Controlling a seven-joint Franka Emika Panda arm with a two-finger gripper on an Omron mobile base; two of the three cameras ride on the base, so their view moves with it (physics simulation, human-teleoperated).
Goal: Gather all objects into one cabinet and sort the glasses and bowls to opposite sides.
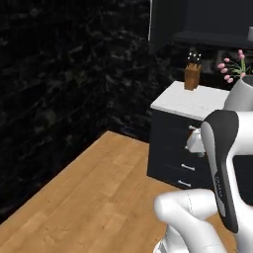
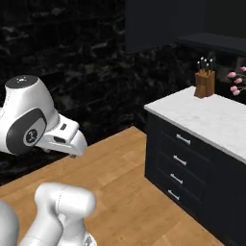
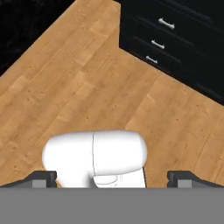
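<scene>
Nearest the cameras, the gripper [image 3: 112, 177] is hanging over bare wooden floor [image 3: 65, 87], its two dark fingertips [image 3: 43, 178] sitting at opposite edges of the hand view — spread as wide as they go, with nothing between them. Just beyond, the floor is running up to a block of black drawers [image 2: 180, 161] with short silver handles, topped by a white marble counter [image 2: 211, 117]. Farther back on that counter a wooden knife block [image 2: 204, 82] is standing upright, and past it a spray of pink flowers [image 1: 231, 66] is leaning in from the edge. Highest and farthest, the dark front of a wall cabinet [image 2: 163, 24] is hanging above the counter against the black stone wall; whether its door is open I cannot tell. Only a light cup is showing, at the right edge of one picture up by the wall cabinet, so the rest of the task's things are somewhere out of sight and, by my reckoning, the gathering is barely begun. The risk from here is mostly one of travel — the folded arm is sitting well back from the drawer front, but a swing or a drive toward the counter could be clipping the handles or the counter's corner, and a high reach could be knocking the knife block over. No brand, label or writing is legible anywhere.
</scene>
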